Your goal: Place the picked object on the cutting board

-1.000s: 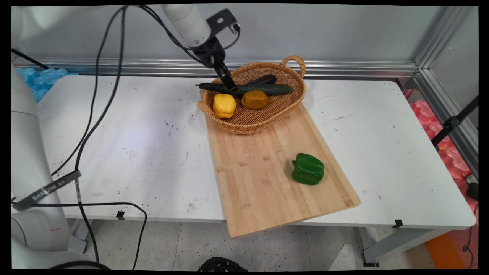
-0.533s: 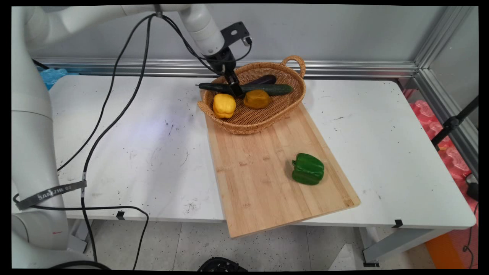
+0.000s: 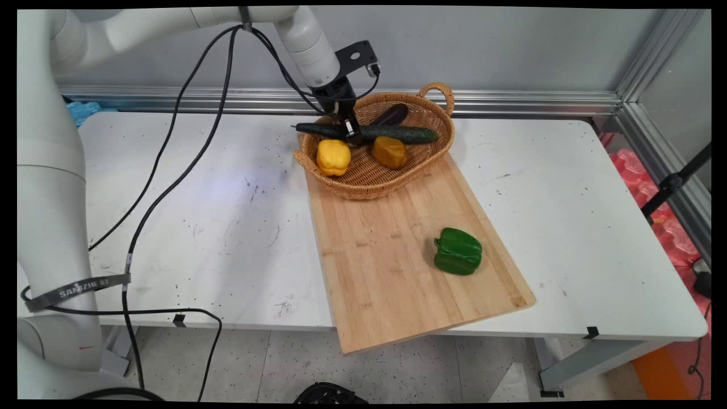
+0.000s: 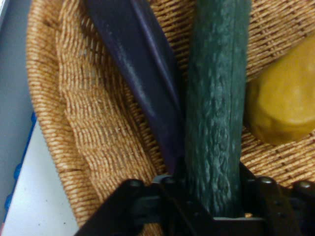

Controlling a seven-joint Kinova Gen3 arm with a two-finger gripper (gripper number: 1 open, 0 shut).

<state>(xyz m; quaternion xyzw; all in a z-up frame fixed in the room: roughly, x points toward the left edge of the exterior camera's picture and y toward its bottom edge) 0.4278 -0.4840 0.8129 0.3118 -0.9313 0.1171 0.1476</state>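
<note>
**End effector clamped on the cucumber in the basket**

Main view: the end effector (image 3: 351,129) reaches down into the wicker basket (image 3: 437,149), which sits on the far end of a wooden cutting board (image 3: 397,272) on the white table (image 3: 568,227). It meets the cucumber (image 3: 397,134) left of its middle; the cucumber lies across the basket with its left tip poking over the rim. A dark eggplant (image 3: 392,115) lies just behind it, tilted up toward the far rim. A yellow bell pepper (image 3: 333,157) and an orange-brown one (image 3: 390,152) sit in front of it, and a green bell pepper (image 3: 458,251) lies well apart on the board's near half.

Hand view: the cucumber (image 4: 216,108) runs up between the two fingers and fills the gap — by my reading it is gripped. The eggplant (image 4: 142,73) lies against its left side, the orange-brown pepper (image 4: 285,98) close on the right.

To do this well, I'd judge the grip needs to stay firm and any lift go straight up, since the hold is off-centre and the long end may sag against its neighbours.

Against half a second ago, the eggplant has tipped up, the orange-brown pepper has shifted slightly right, and the cucumber has nudged right too.
</note>
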